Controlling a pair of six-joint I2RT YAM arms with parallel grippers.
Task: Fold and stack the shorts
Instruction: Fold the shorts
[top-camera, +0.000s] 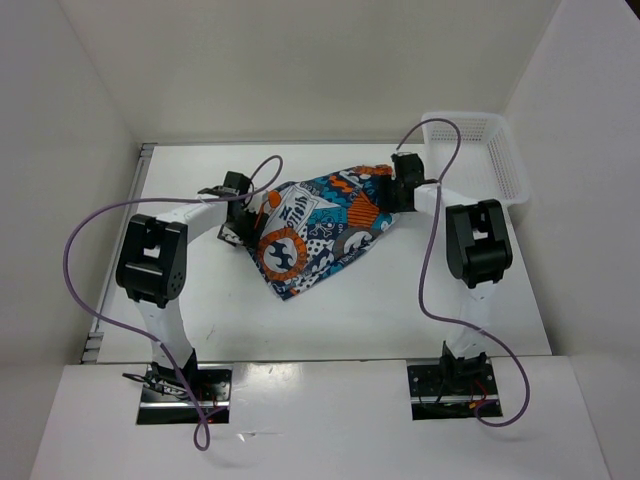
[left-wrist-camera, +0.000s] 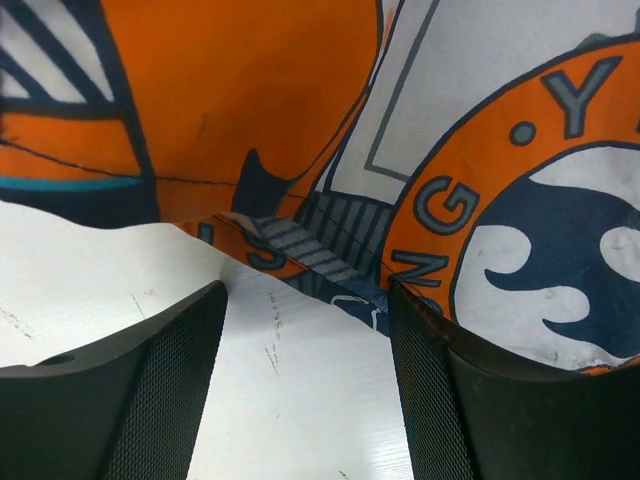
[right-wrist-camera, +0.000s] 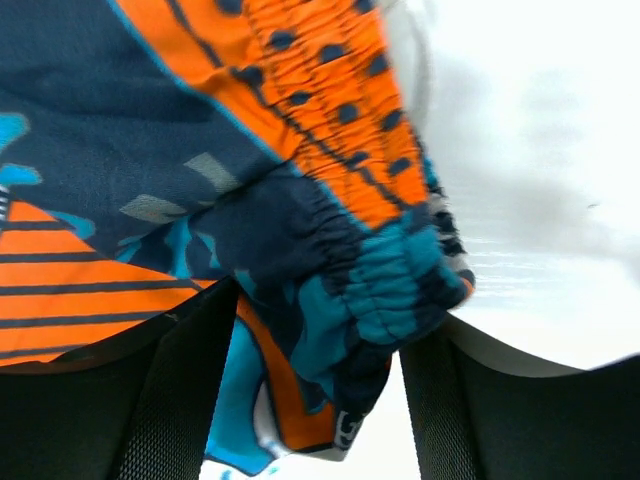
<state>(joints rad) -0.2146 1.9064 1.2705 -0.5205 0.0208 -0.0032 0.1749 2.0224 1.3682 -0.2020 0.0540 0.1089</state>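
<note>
The shorts (top-camera: 320, 230), printed in teal, orange, navy and white, lie bunched in a rough triangle on the white table (top-camera: 350, 320). My left gripper (top-camera: 238, 207) sits at their left edge, low over the table. In the left wrist view it (left-wrist-camera: 305, 300) is open, with bare table between the fingers and the hem of the shorts (left-wrist-camera: 250, 100) just ahead. My right gripper (top-camera: 400, 187) is at the shorts' far right corner. In the right wrist view it (right-wrist-camera: 320, 325) stands open around the gathered waistband (right-wrist-camera: 345, 120), which hangs loosely between the fingers.
A white mesh basket (top-camera: 480, 150) stands at the back right corner, just beyond the right arm. White walls close in the table on the left, back and right. Purple cables loop from both arms.
</note>
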